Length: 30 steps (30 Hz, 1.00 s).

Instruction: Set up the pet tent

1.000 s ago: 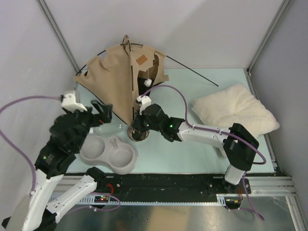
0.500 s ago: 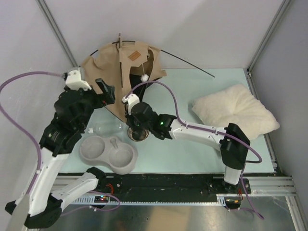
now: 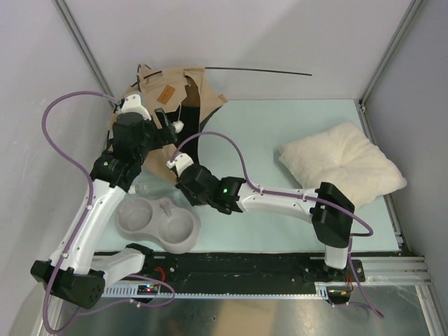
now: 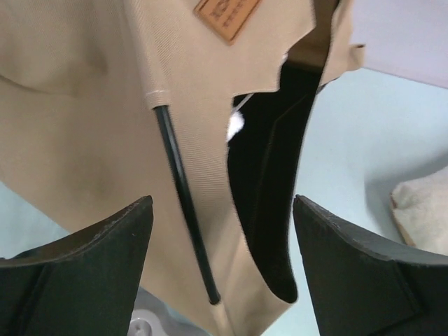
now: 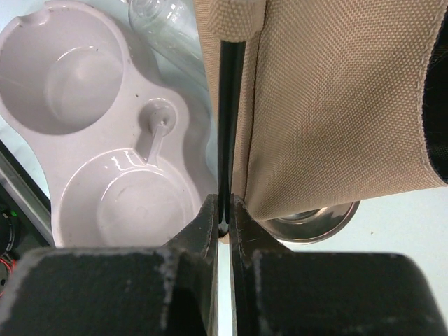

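The pet tent point(image 3: 175, 91) of tan fabric leans in the back left corner, with a thin black pole point(image 3: 259, 70) sticking out to the right. My right gripper point(image 3: 178, 168) is shut on the lower end of another tent pole point(image 5: 224, 126), beside the tan fabric point(image 5: 336, 105), as its wrist view point(image 5: 224, 215) shows. My left gripper point(image 3: 166, 123) is open and empty just in front of the tent point(image 4: 84, 105). Its wrist view point(image 4: 222, 210) shows a black pole point(image 4: 183, 196), the brown label point(image 4: 227, 14), the white pompom point(image 4: 235, 126) and the black lining point(image 4: 273, 196).
A grey double pet bowl point(image 3: 157, 224) lies at the front left, right under the right gripper point(image 5: 91, 140). A clear bottle point(image 5: 164, 24) and a steel dish point(image 5: 315, 225) lie beside it. A cream fluffy pillow point(image 3: 343, 164) lies at the right.
The tent has been carried left. The right gripper moved a little with the pole. The left gripper sank a little and swung back to the tent's front.
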Tool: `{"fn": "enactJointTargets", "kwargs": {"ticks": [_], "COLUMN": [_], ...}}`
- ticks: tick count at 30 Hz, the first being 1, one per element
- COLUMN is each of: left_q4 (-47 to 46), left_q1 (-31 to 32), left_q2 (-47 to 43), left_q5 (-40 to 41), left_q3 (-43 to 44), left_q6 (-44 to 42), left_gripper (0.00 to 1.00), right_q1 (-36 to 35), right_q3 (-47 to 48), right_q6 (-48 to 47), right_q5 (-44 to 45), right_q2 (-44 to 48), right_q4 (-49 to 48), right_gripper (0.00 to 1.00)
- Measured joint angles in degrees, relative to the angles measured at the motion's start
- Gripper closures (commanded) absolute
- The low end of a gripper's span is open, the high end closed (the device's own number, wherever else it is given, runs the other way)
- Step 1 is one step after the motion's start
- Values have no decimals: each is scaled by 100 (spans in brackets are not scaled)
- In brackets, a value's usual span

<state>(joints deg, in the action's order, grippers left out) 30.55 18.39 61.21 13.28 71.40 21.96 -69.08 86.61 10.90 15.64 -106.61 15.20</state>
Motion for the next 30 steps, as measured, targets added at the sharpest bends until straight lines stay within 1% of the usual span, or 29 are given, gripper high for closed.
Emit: {"fn": "enactJointTargets", "kwargs": {"ticks": [3,6,7,9,13,14,16,18,21,23,25,27,30], "left_q4": [-28,-11,-7,-15,-39,-39,4,2,-31,-35,-26,-33,-44], "left_q1": [-120,-157,-157,-162,-166,-166,-170,-170,-170,-184,-188,-186,-188], "left_q2": [83,85,90,96,116,122,151,199,271,326,376,400,400], "left_q5": [55,129,149,153,133,131,98,17,-63,-66,-107,-166,-216], "left_q3": [-192,-337,-348,-348,-348,-348,-350,-348,-345,-321,-256,-162,-17], "left_q6": [68,105,101,127,129,120,118,103,28,-107,-262,-431,-710], "left_gripper": [24,43,53,69,93,96,99,100,100,100,100,100,100], "right_q1": [-35,-55,-63,-81,-133,-146,-168,-188,-223,-245,-251,-249,-238], "right_q3": [-4,-4,-4,-4,-2,-2,22,33,33,33,31,9,-116], "right_q6": [-2,0,0,0,22,24,33,61,96,68,17,-20,-57], "right_q5": [33,61,68,94,188,216,267,295,302,302,297,293,282], "right_q2": [-2,-4,-11,-37,-149,-179,-249,-278,-278,-275,-245,-120,323], "right_q4": [22,37,37,37,46,57,55,57,83,74,76,79,76], "right_gripper": [100,100,100,100,100,100,91,76,46,30,19,12,8]}}
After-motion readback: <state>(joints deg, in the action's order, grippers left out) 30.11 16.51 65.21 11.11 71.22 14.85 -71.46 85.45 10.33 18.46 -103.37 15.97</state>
